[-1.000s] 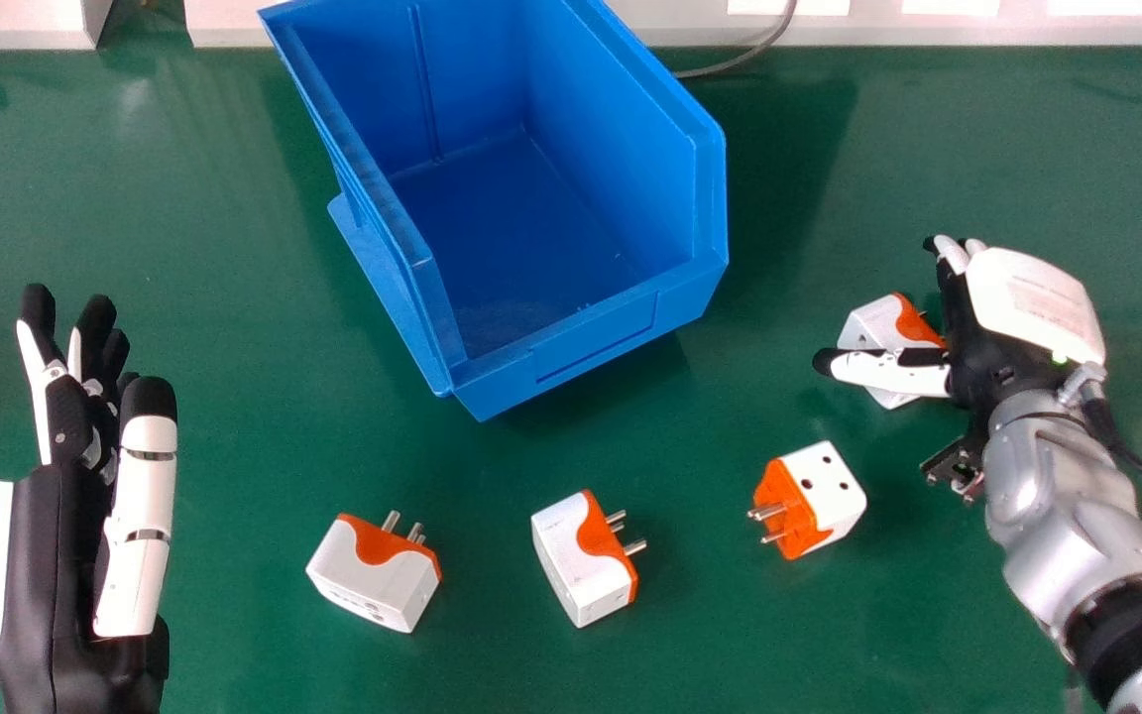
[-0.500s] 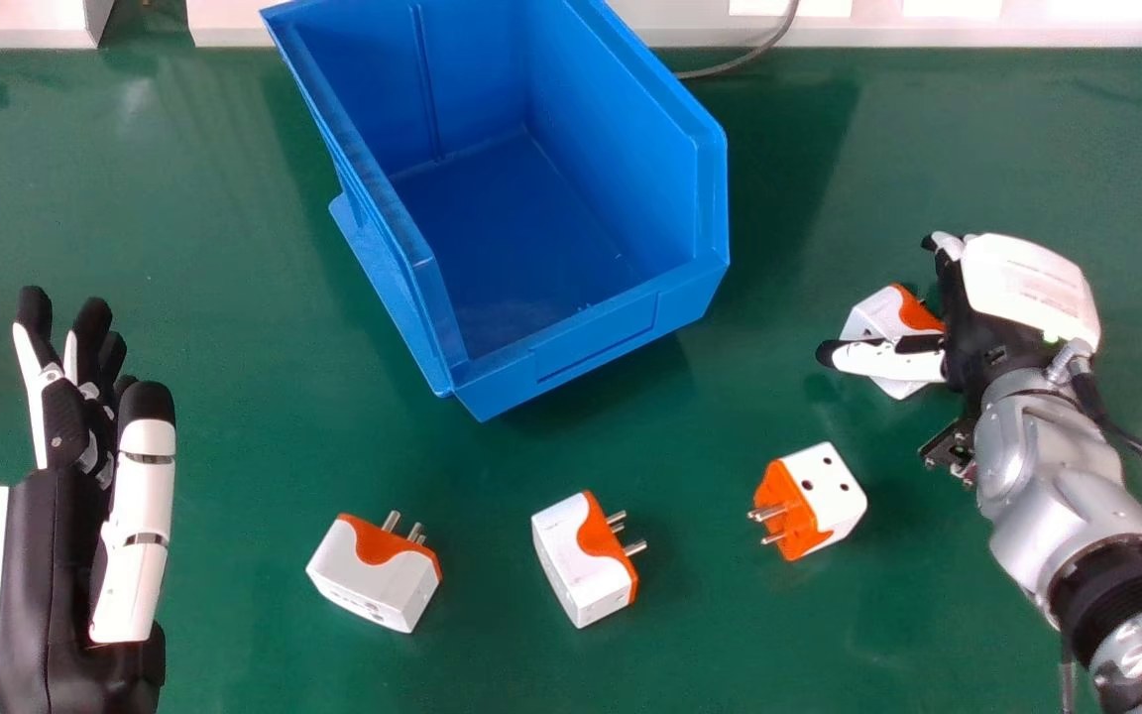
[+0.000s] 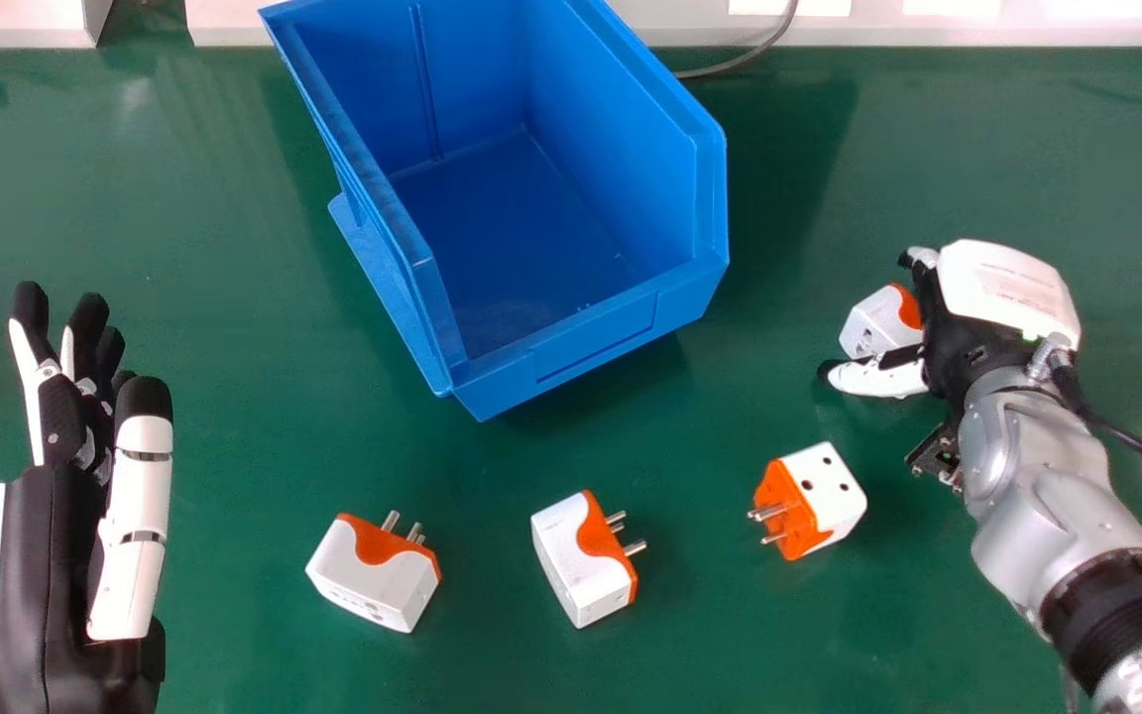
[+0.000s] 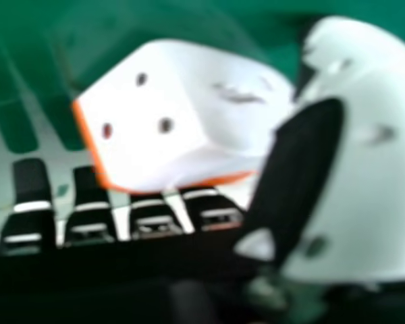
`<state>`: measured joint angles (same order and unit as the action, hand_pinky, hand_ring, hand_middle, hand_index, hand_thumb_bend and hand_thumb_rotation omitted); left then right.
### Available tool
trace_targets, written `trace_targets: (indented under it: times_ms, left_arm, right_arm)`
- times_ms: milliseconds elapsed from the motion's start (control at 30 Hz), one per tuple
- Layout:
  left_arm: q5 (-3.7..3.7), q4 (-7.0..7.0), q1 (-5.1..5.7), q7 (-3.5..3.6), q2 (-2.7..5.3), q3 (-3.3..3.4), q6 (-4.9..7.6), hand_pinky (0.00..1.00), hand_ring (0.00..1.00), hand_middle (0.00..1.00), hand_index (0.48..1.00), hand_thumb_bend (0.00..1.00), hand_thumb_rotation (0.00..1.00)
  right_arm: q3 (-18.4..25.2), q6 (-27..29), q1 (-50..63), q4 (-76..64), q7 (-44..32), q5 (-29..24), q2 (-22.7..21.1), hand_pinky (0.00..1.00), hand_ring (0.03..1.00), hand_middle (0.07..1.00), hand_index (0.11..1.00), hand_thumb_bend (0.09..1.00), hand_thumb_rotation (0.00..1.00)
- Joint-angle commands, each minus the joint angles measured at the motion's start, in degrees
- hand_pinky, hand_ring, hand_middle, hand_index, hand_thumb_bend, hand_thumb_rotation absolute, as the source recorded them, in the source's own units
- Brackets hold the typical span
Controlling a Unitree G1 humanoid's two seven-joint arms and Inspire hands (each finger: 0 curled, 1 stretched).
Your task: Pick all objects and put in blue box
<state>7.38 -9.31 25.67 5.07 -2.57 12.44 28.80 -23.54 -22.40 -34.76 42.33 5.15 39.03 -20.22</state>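
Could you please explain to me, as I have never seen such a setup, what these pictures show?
This is a humanoid robot with two arms ending in hands with fingers and a thumb. The head view looks forward and down from its head; the right hand view comes from a camera at its right hand.

On the green table stand a blue box and four white-and-orange plug adapters: three nearer the robot, and a fourth between the right hand's thumb and fingers. Whether that one is gripped yet, I can't tell. The left hand is open with nothing in it.
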Motion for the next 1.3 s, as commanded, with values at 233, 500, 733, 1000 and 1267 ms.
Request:
trace_targets:
  times_ms: [233,500,733,1000,1267]
  left_arm:
    - [-0.18,-2.09,0.28,-0.51,0.28,0.00,-0.16,1.00,1.00,1.00,0.988,0.27,0.75]
    - [-0.03,-2.91,1.02,-0.26,0.10,0.23,-0.47,1.00,1.00,1.00,0.992,0.26,0.72]
    - [-0.20,-3.66,1.34,-0.27,-0.03,0.17,-1.04,1.00,1.00,1.00,0.984,0.28,0.70]
    - [1.13,-4.22,1.34,0.88,-0.70,0.35,-2.22,1.00,1.00,0.99,0.973,0.38,0.66]
    - [0.83,-4.86,1.45,1.06,-0.80,0.79,-2.88,1.00,1.00,0.99,0.971,0.43,0.66]
  right_arm:
    - [3.3,7.4,3.2,-1.2,7.1,-1.4,-2.4,0.31,0.458,0.562,0.570,0.487,0.00]
    - [4.0,11.1,2.6,1.7,10.7,-1.2,-2.8,0.30,0.446,0.549,0.531,0.488,0.00]
    - [5.2,10.2,2.1,2.0,11.7,-1.8,-2.0,0.29,0.443,0.545,0.543,0.486,0.00]
    - [8.6,11.2,2.9,0.9,12.2,-5.9,-1.1,0.30,0.437,0.516,0.534,0.490,0.00]
    - [10.3,11.9,5.2,-4.0,12.6,-7.6,-1.9,0.30,0.438,0.513,0.533,0.492,0.00]
